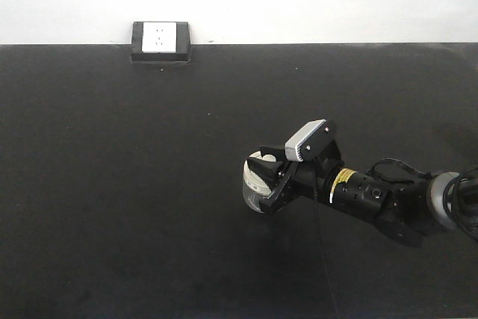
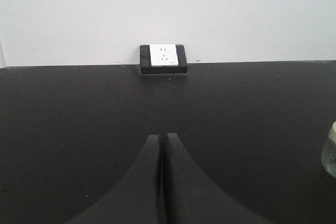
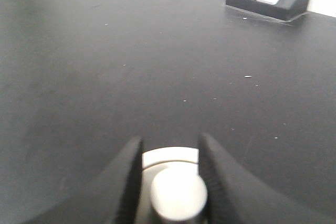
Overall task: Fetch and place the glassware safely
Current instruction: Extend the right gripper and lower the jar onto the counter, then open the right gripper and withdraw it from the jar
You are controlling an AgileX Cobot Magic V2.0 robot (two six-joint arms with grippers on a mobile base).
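The right gripper (image 1: 265,175) pinches the glass jar (image 1: 251,189) by its lid knob (image 3: 177,195) on the black table (image 1: 112,184); left gripper (image 2: 163,174) fingers together, empty; lifting by the knob could pull the lid free, dropping the glass

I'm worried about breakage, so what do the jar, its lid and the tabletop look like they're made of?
The jar: clear glass, see-through with bright glints. The lid: cream-white, smooth, slightly glossy; ceramic or plastic, can't tell which. The tabletop: matte black, hard-looking and flat, with dust specks; likely laminate or coated board, not certain.
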